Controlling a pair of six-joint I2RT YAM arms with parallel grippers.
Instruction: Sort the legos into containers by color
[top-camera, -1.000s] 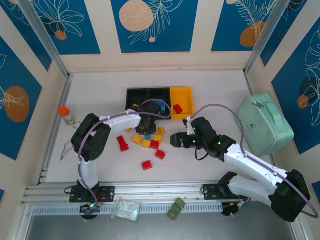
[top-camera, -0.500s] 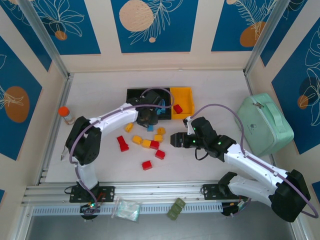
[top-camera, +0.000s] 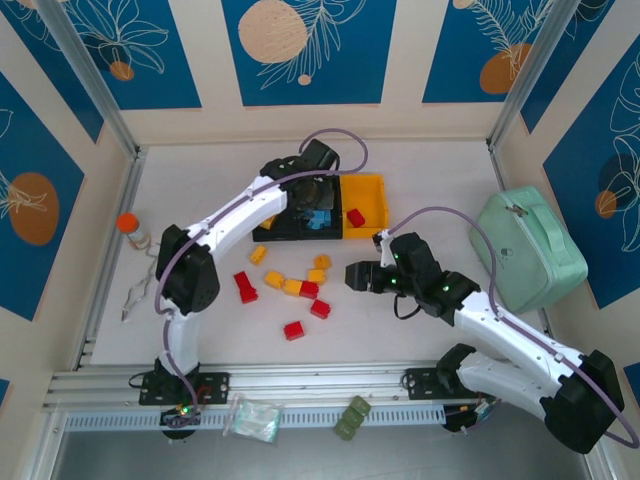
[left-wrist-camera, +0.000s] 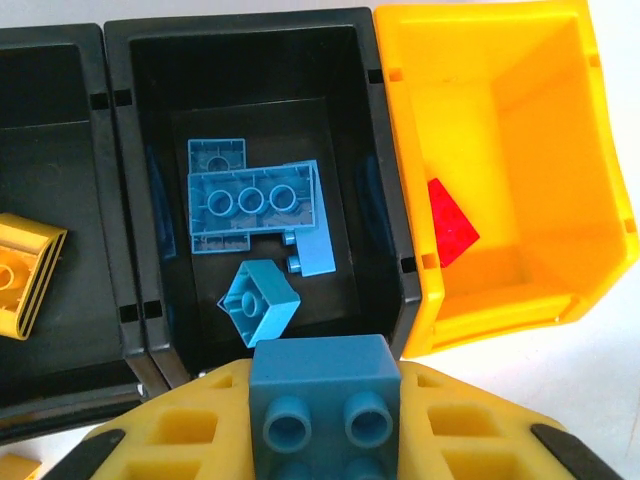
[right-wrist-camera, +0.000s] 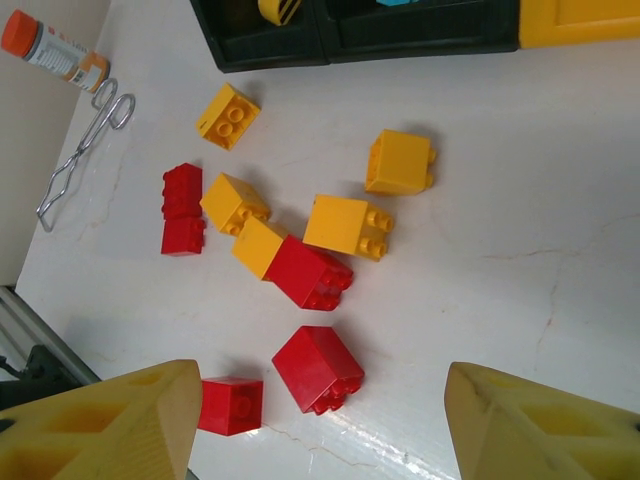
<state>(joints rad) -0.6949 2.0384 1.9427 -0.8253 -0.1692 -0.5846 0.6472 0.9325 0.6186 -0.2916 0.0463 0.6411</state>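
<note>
**Left arm brings a blue brick to the middle bin**

Since a second ago the left arm has swung away from the loose pile and now reaches out over the bins; the right arm has barely shifted. The left end effector (left-wrist-camera: 325, 430) is clamped tight on a blue brick (left-wrist-camera: 325, 385), held above the near edge of the middle bin (left-wrist-camera: 250, 30) and not yet dropped. The right end effector (right-wrist-camera: 320, 420) hangs about half open and empty above the bench, just right of the loose bricks.

Sorted so far:
- Middle bin: blue pieces (left-wrist-camera: 250, 200) that overlap. I count four, though it could be three.
- Left bin (left-wrist-camera: 50, 50): one yellow brick (left-wrist-camera: 25, 270).
- Yellow bin (left-wrist-camera: 540, 120): one red brick (left-wrist-camera: 450, 225).

Still loose on the bench, near the bins:
- Five yellow ones (right-wrist-camera: 348, 225).
- Four red ones (right-wrist-camera: 318, 368), one of which looks like two bricks stacked.

All the loose bricks I can see are red or yellow, so blue looks finished once this brick goes in. I judge the job a bit under half done
</note>
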